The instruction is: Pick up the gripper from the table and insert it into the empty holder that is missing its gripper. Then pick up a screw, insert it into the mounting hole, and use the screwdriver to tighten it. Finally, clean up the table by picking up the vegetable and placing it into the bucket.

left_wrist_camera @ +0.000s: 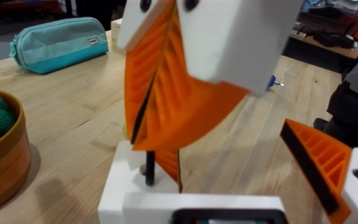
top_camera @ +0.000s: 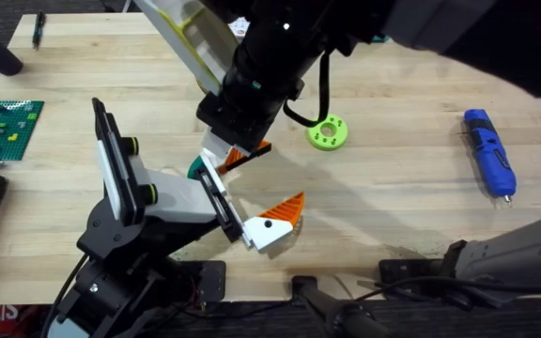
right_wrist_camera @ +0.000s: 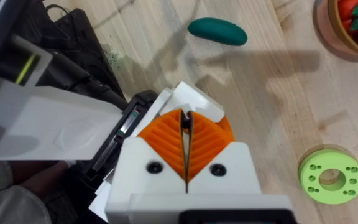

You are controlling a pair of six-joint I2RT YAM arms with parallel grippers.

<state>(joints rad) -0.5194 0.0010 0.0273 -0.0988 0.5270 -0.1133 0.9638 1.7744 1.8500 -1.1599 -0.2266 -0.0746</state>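
The gripper (top_camera: 250, 150), an orange wedge (left_wrist_camera: 166, 163) on a white base (right_wrist_camera: 194, 102), is on the holder, below my right gripper (right_wrist_camera: 186, 146). It sits right at the holder's (top_camera: 172, 197) front plate; I cannot tell if it is seated. The holder ends my left arm and carries the matching orange finger (left_wrist_camera: 328, 165) with a black dot (top_camera: 270, 223), set well off to the side. The blue screwdriver (top_camera: 489, 152) lies far right. A green vegetable (right_wrist_camera: 217, 30) lies on the wood near the bucket (right_wrist_camera: 347, 34). The black screw is held in my right gripper's fingertips.
A lime-green disc with holes (top_camera: 328, 131) lies right of the gripper. A Lego baseplate (top_camera: 3, 127) sits at the left edge and a teal pouch (left_wrist_camera: 58, 40) lies beyond the bucket (left_wrist_camera: 5, 162). My right arm looms dark over the table's back.
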